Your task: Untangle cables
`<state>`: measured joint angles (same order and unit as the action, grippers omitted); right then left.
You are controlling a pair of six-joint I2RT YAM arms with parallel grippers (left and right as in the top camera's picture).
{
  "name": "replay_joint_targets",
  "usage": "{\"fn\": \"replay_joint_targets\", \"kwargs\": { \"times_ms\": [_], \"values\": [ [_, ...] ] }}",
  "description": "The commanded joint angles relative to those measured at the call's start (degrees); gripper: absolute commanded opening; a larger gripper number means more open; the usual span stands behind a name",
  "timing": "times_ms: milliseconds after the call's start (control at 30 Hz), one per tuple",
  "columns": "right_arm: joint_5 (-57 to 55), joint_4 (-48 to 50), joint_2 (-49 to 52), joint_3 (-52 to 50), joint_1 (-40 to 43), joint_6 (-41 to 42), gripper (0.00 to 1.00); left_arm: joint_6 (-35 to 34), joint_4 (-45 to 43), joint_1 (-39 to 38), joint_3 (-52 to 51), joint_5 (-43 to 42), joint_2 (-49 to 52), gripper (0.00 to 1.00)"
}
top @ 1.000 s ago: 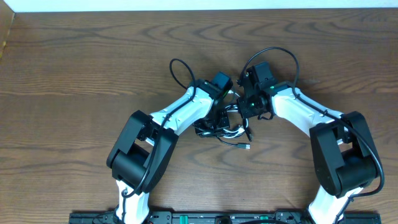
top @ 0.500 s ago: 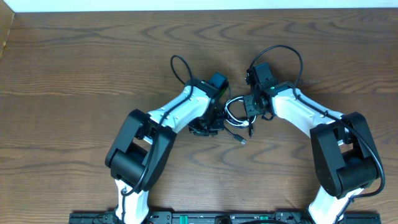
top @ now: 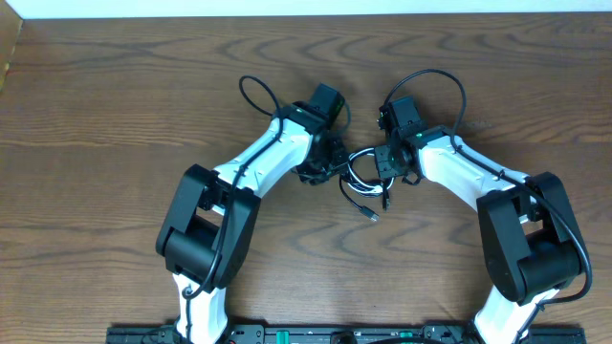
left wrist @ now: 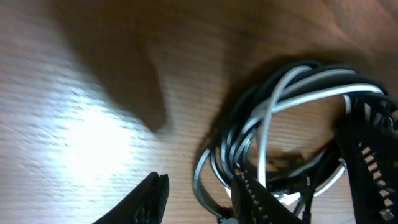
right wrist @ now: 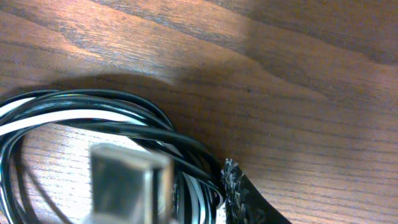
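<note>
Your left gripper hangs low over the table with its jaws partly open and nothing clamped. One pale loop of the cables curls into the gap between its fingers, and the rest of the bundle lies just past its right finger. From overhead, the coil sits between your two grippers, with a black plug end trailing out nearer the arm bases. Your right gripper is right against the coil's other side. Its wrist view shows one finger beside the black and white strands and a blurred connector close to the lens. It may be pinching, but I can't tell.
</note>
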<state>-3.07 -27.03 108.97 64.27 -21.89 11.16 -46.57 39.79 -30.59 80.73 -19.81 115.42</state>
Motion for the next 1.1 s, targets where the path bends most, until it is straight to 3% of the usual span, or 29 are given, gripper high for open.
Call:
{"fn": "replay_joint_targets", "kwargs": {
  "times_ms": [0,167,333,567,1067],
  "values": [
    [-1.22,0.07,-0.09,-1.18,0.42,0.83,0.20,-5.53,0.22,-2.01,0.33,0.48,0.76,0.39],
    [-1.03,0.02,-0.09,-1.18,0.42,0.83,0.20,-12.94,2.56,-3.96,0.17,6.08,0.76,0.39],
    [-0.98,0.02,-0.09,-1.18,0.42,0.85,0.20,-13.35,2.75,-4.66,0.04,6.23,0.81,0.39],
    [-0.83,0.02,-0.09,-1.18,0.42,1.05,0.20,-19.41,1.95,-5.22,0.02,10.10,0.98,0.38],
    [-0.83,-0.13,-0.09,-1.18,0.48,1.77,0.20,-20.15,0.92,-7.85,0.00,9.03,5.20,0.38]
  ]
}}
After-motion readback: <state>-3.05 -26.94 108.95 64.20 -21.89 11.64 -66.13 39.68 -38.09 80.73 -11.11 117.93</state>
